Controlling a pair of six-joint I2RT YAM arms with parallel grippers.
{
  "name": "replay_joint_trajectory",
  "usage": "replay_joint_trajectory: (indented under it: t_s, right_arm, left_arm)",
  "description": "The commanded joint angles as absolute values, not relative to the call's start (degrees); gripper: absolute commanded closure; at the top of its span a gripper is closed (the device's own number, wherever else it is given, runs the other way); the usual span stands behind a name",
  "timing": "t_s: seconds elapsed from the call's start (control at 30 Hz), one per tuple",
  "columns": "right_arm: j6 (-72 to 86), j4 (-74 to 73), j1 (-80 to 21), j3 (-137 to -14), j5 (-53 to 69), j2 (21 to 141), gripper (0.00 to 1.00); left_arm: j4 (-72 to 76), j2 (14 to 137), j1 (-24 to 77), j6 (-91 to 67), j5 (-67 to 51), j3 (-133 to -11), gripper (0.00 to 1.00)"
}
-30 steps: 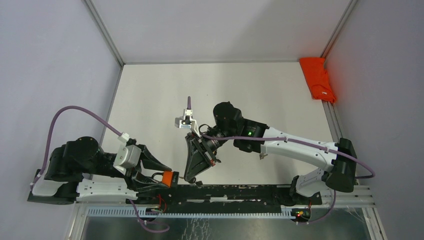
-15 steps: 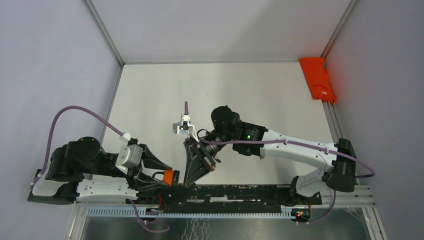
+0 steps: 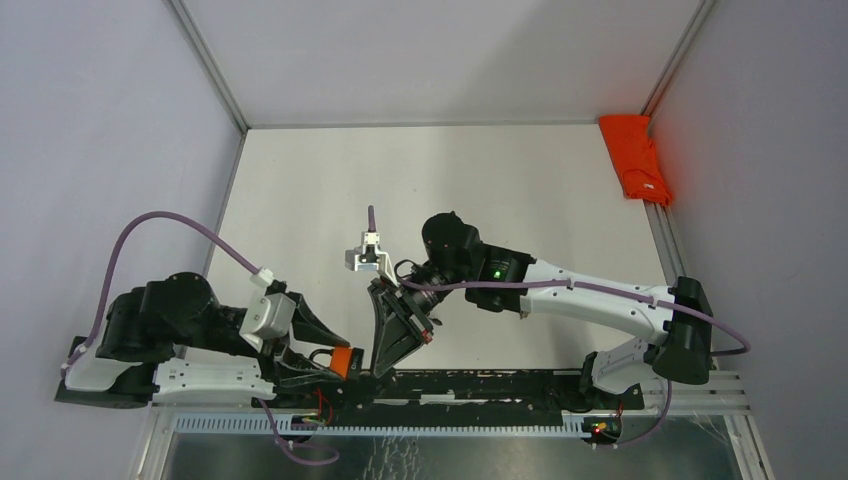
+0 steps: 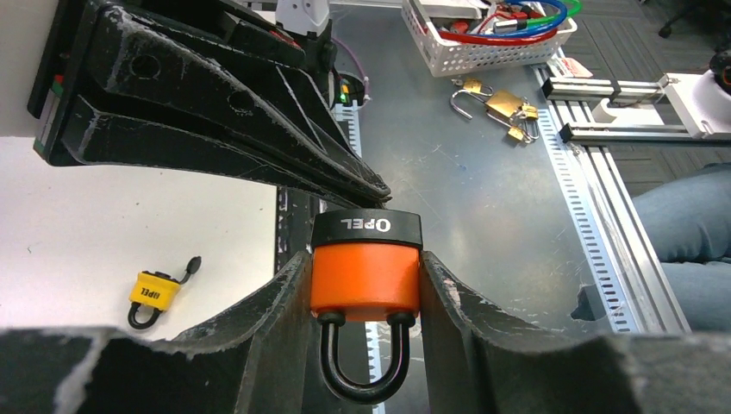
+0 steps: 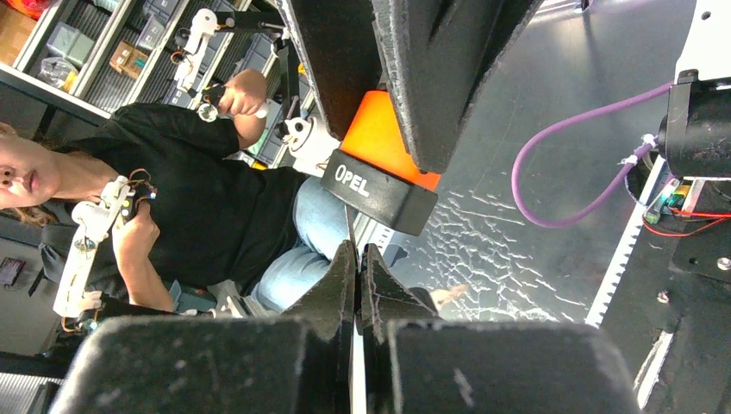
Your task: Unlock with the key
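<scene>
Left end effector [image 4: 365, 259] shifted right | padlock [image 4: 365, 280] clamped between fingers [image 4: 276, 319] (shackle wristward)

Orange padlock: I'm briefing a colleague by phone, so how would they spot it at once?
At the near edge of the white table, find the left arm's tool; the orange padlock is clamped between its fingers, shackle toward the wrist. Unlike the yellow padlock lying loose on the table and the brass padlocks on the grey bench, it has an orange body with a black OPEL cap.

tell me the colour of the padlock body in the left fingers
The padlock body is orange, its cap black; clearest in the left wrist view.
</scene>
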State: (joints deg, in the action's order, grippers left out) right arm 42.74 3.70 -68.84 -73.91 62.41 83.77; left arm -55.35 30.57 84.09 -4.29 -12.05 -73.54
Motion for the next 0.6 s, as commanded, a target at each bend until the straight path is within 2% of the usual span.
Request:
replay_joint_trajectory:
  t_s: [0.0, 0.57]
  right_arm:
    - [43.45, 7.45, -67.97, -73.39, 60.62, 82.8, 1.0]
    - [46.66, 11.78, -66.15, -71.1, 60.71, 81.96, 1.0]
  left_arm:
    - [-51.68, 31.87, 84.45, -4.12, -13.88, -73.92, 0.98]
    - [-51.14, 31.43, 84.46, -3.71, -14.12, -73.07, 0.98]
